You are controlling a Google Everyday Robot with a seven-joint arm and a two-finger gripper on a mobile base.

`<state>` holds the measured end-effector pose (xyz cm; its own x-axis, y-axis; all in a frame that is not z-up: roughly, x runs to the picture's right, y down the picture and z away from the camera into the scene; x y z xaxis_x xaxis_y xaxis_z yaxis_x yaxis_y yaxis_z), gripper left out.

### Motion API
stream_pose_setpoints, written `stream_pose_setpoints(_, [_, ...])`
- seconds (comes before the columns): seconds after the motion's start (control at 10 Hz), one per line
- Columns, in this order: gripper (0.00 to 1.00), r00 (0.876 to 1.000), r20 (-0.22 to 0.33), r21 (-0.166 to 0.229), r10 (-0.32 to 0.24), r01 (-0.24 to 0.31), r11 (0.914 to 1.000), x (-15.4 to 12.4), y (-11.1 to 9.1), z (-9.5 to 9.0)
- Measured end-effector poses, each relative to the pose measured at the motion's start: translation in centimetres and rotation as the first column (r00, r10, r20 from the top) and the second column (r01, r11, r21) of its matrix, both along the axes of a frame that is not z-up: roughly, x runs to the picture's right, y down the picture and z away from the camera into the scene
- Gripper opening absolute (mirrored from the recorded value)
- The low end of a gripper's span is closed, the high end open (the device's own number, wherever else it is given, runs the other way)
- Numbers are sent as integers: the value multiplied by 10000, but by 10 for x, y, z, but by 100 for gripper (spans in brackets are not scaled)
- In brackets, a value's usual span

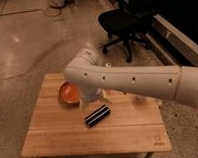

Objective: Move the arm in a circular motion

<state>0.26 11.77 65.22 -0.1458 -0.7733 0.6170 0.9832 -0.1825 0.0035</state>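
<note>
The large white glossy arm (137, 81) reaches in from the right edge and lies across the wooden table (55, 136). Its thick rounded bend (84, 69) hangs over the table's back left part. A short pale end piece points down from that bend, and there the gripper (92, 96) sits well above the table, just right of an orange bowl (68, 93) and behind a black oblong object (98, 115). The arm hides part of the bowl and most of the gripper.
A black office chair (120, 20) stands on the shiny floor behind the table. A dark counter runs along the right side of the room (175, 29). A small pale item (107, 96) stands on the table under the arm.
</note>
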Motion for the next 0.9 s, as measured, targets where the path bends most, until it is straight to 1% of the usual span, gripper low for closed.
stream_pose_setpoints(0.1, [80,9995,-161,-28,286,-287,9996,14,4,-5])
stream_pose_setpoints(0.2, [80,9952,-450,-22,864,-866,9962,31,4,-7])
stream_pose_setpoints(0.3, [80,9828,-885,12,1619,-1624,9867,53,0,-5])
stream_pose_setpoints(0.4, [80,9608,-1340,121,2428,-2434,9698,76,-10,2])
stream_pose_setpoints(0.5, [80,9364,-1764,242,3035,-3041,9523,97,-20,11])
stream_pose_setpoints(0.6, [80,8817,-2578,581,3952,-3941,9172,137,-43,33])
stream_pose_setpoints(0.7, [80,8443,-3058,821,4400,-4370,8957,160,-58,48])
stream_pose_setpoints(0.8, [80,8086,-3493,1058,4734,-4680,8774,180,-74,64])
stream_pose_setpoints(0.9, [80,7606,-4011,1381,5105,-5007,8545,196,-102,96])
